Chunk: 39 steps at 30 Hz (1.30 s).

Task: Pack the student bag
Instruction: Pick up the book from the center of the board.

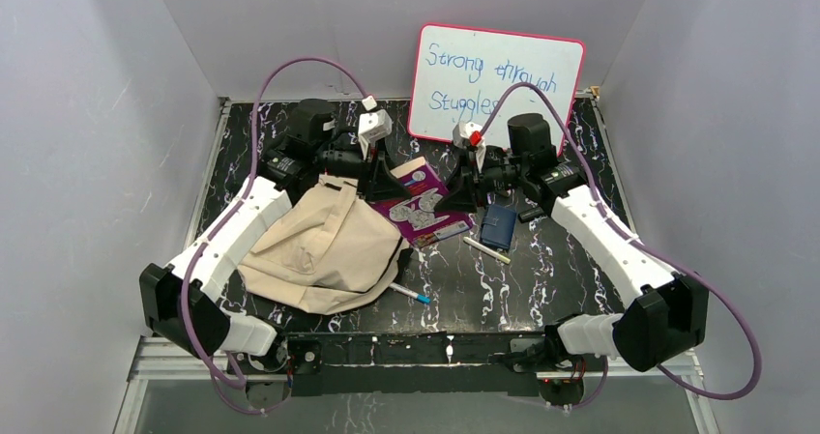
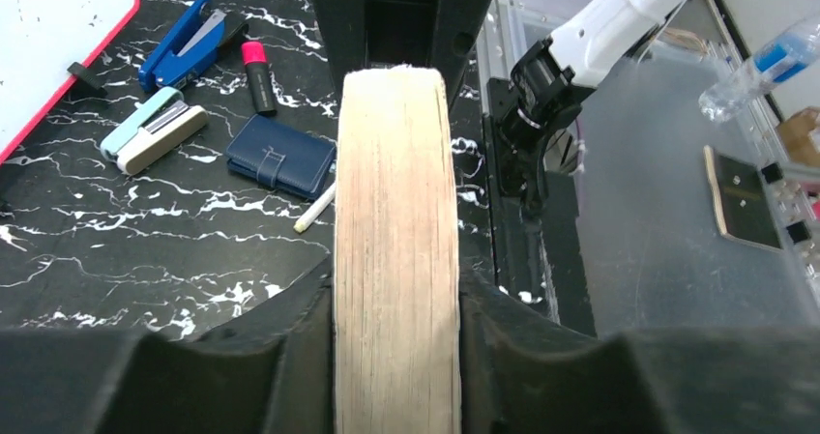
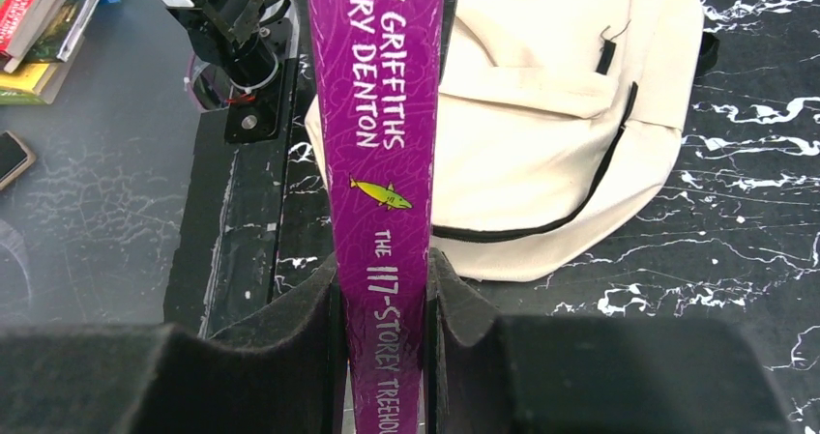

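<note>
Gripping purple book (image 1: 418,205) two-handed, right gripper (image 3: 385,281) clamped across spine, left gripper (image 2: 396,299) closed on page edge opposite, presumably to keep it steady for transfer into student bag (image 1: 324,245), slumped flat just left of book, zip state unclear.

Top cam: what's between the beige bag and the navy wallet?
The purple book, seen in the top view, between the student bag and navy wallet; the left gripper and right gripper each hold a side of it.
</note>
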Tool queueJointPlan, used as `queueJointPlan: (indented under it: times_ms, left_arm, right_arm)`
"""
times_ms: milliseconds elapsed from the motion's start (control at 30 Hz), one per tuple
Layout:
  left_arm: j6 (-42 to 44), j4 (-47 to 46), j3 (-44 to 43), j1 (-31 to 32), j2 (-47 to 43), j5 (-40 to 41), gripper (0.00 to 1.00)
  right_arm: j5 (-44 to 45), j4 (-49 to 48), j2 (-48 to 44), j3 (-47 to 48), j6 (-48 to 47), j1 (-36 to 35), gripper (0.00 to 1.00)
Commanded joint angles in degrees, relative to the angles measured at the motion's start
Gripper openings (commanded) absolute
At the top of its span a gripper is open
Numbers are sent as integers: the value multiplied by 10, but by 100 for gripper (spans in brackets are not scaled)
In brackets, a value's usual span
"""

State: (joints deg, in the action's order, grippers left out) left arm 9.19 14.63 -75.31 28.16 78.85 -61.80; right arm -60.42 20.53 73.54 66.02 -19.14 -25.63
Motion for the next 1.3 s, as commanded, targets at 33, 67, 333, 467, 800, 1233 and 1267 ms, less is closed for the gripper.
queueJointPlan:
  times_ms: [33,67,333,467,800,1233,1267]
  left_arm:
    - [16,47,-33,9,6,-31,17]
    - [17,50,-34,10,5,-33,10]
    - [48,40,-22,15,-44,-24,0]
    - [-39,-77,31,14,-89,77,0]
    - [-349,-475,183,11,-169,206,0]
    - [-404,-557,197,11,-247,262,0]
    - [-406,-559,194,11,-249,252,0]
  right_arm:
    - [-25,-22,-5,42,-15,-2,0]
    - [-21,-21,-6,41,-15,-3,0]
    - [102,-124,-74,-13,85,-3,50]
    - [262,-239,-170,-107,200,-2,77]
    - [360,-392,-325,-265,420,-3,85]
    - [427,-410,-358,-259,489,-2,90]
    - [427,-417,-354,-259,492,-2,91]
